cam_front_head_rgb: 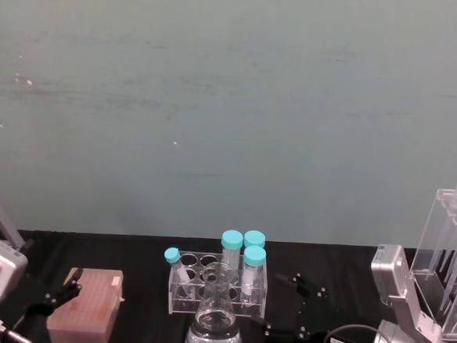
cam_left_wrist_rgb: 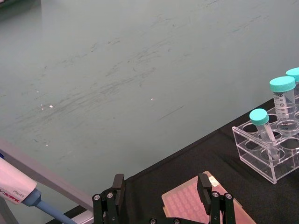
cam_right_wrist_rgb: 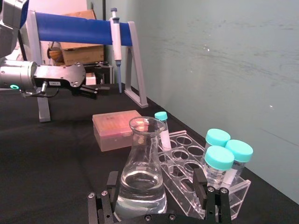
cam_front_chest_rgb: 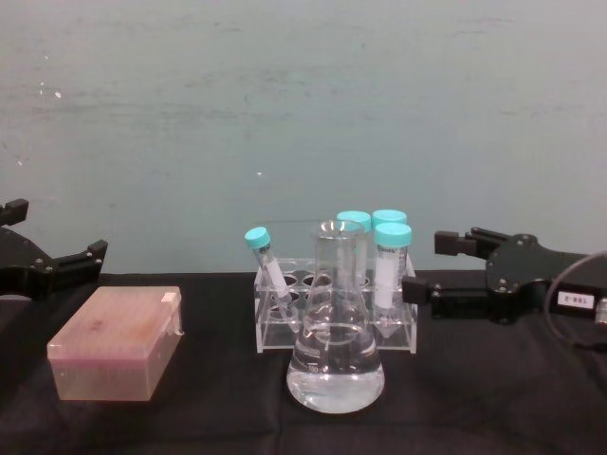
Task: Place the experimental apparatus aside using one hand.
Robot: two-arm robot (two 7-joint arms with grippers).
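We see a pink tip box [cam_front_chest_rgb: 116, 341] on black cloth [cam_front_chest_rgb: 190, 427]. To its right stands a low clear rack [cam_left_wrist_rgb: 261, 161] with four teal-capped tubes [cam_left_wrist_rgb: 282, 95], one of them leaning. Farther left, a pipette [cam_right_wrist_rgb: 115, 35] hangs on a blue-barred stand [cam_right_wrist_rgb: 74, 29].

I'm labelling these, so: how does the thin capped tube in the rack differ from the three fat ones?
The thin tube leans in its hole; the fat tubes stand upright. The thin tube is narrower, with a smaller cap than the fat tubes. Both have teal caps and share the clear rack.
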